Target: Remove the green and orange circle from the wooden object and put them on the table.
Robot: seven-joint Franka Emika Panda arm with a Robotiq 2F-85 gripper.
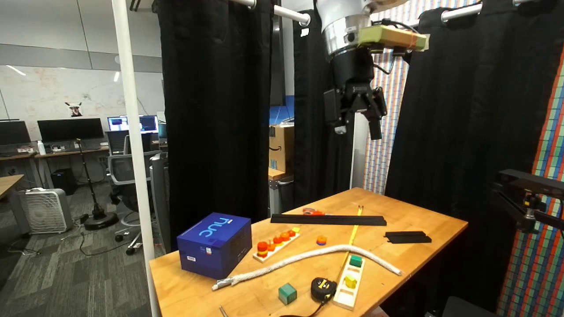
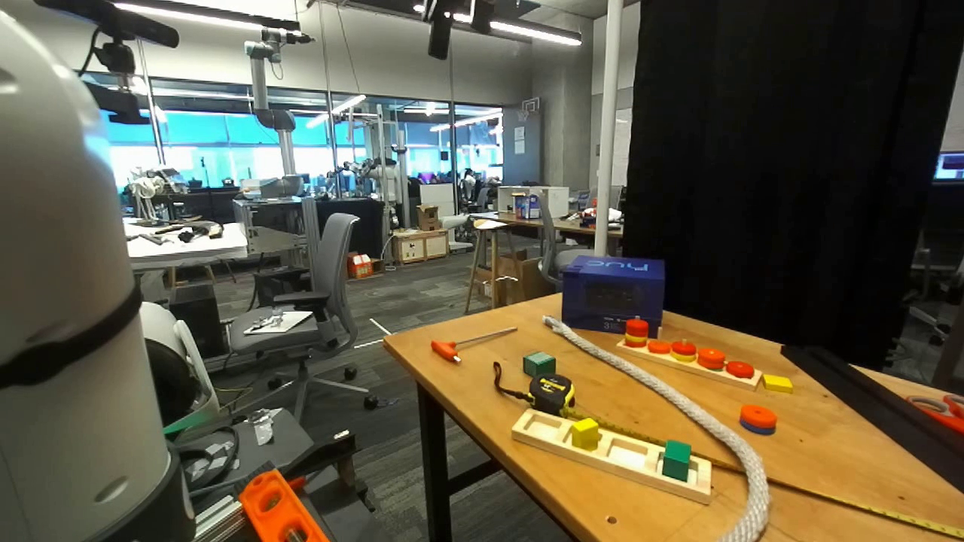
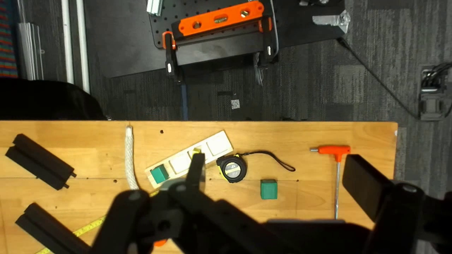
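The wooden object (image 1: 282, 247) is a low pale base with red-orange and yellow discs along it, beside the blue box; it shows in both exterior views (image 2: 745, 381) and is hidden in the wrist view. An orange circle (image 2: 758, 415) lies on top of a blue disc on the table (image 2: 452, 388), apart from the base; it also shows in an exterior view (image 1: 321, 239). More orange discs (image 2: 711, 357) sit on the base. No green circle shows. My gripper (image 1: 358, 132) hangs high above the table; in the wrist view (image 3: 275, 162) it is open and empty.
A blue box (image 1: 214, 244) stands beside the base. A white rope (image 2: 678, 395), tape measure (image 3: 232, 168) and pale block tray (image 3: 219, 144) with a green and a yellow block lie nearby. There are a loose green cube (image 3: 269, 190), T-handle tool (image 3: 333, 150) and black bars (image 1: 328, 220).
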